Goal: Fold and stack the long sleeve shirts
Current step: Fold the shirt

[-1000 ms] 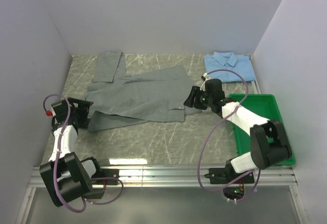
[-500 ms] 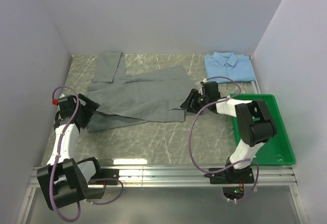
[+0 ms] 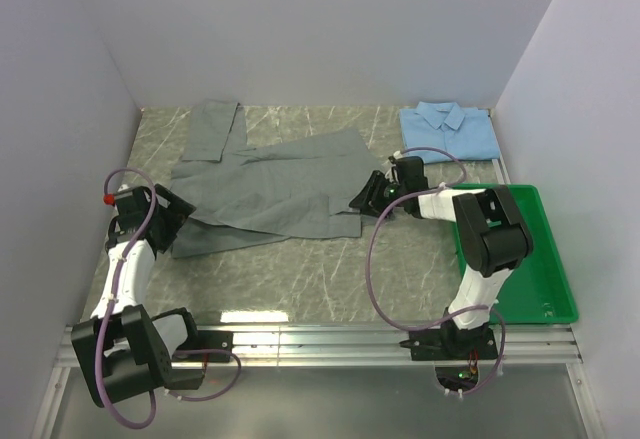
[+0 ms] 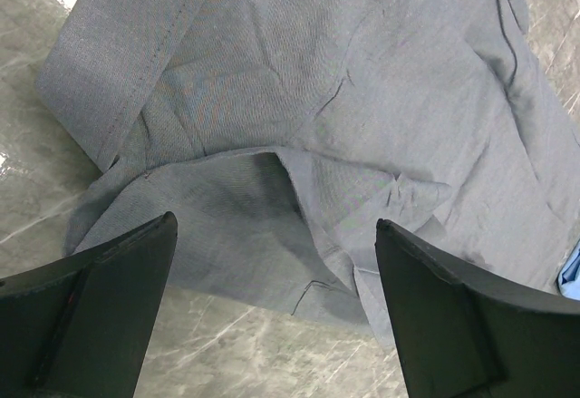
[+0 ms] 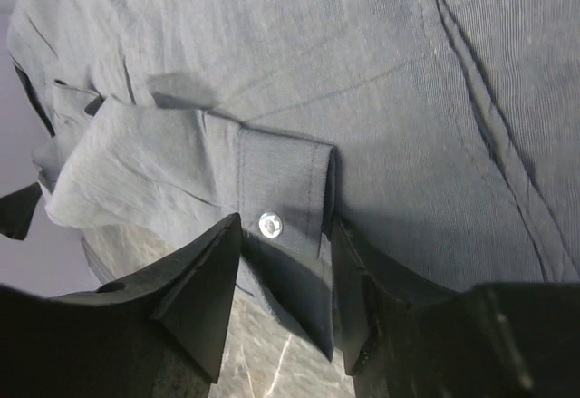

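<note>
The marble table (image 3: pixel 300 279) fills the middle of the top view. The grey shirt (image 3: pixel 270 184) lies spread across its centre and upper left. The green tray (image 3: pixel 545 249) sits at the right edge. The light blue shirt (image 3: pixel 450 131) lies folded at the upper right. The left gripper (image 4: pixel 274 226) hangs over the grey shirt's lower left edge, its claw wide. The right gripper (image 5: pixel 285 235) is narrowed around a buttoned cuff (image 5: pixel 281 180); whether it pinches the cuff, I cannot tell.
</note>
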Available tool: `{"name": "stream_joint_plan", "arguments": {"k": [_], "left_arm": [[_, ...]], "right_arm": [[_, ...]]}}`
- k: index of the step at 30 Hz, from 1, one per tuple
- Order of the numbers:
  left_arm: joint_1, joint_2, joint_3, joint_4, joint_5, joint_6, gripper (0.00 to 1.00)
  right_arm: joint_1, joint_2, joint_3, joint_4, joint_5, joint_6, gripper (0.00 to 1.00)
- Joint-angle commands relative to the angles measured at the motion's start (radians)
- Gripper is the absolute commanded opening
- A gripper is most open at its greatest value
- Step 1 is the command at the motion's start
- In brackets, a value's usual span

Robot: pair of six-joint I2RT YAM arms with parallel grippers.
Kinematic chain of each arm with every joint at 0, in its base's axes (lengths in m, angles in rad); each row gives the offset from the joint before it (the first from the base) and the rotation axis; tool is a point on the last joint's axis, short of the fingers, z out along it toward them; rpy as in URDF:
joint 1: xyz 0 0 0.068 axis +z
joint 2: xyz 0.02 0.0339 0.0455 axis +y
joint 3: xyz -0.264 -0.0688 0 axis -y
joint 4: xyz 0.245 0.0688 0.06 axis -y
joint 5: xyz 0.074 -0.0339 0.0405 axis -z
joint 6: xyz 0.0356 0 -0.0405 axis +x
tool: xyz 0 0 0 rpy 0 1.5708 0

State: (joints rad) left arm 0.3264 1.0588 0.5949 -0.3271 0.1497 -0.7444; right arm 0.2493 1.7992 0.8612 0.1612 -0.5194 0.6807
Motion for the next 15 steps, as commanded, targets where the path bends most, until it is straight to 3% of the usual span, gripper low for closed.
{"name": "stream_joint_plan", "arguments": {"k": [1, 7, 8, 11, 15], "left_arm": [[-0.004, 0.004, 0.032, 0.014, -0.004, 0.02, 0.97], [-0.003, 0.004, 0.033, 0.011, -0.009, 0.022, 0.97], [-0.003, 0.006, 0.032, 0.014, -0.007, 0.022, 0.97], [-0.004, 0.006, 0.028, 0.016, -0.004, 0.02, 0.97], [-0.003, 0.006, 0.028, 0.017, -0.006, 0.017, 0.97]], "right_arm": [[-0.008, 0.031, 0.038, 0.066, -0.027, 0.025, 0.5], [-0.007, 0.038, 0.042, 0.086, -0.053, 0.014, 0.31], [-0.008, 0.029, 0.041, 0.089, -0.053, 0.011, 0.22], [-0.008, 0.012, 0.047, 0.083, -0.05, -0.01, 0.08], [-0.008, -0.011, 0.061, 0.086, -0.056, -0.043, 0.0]]}}
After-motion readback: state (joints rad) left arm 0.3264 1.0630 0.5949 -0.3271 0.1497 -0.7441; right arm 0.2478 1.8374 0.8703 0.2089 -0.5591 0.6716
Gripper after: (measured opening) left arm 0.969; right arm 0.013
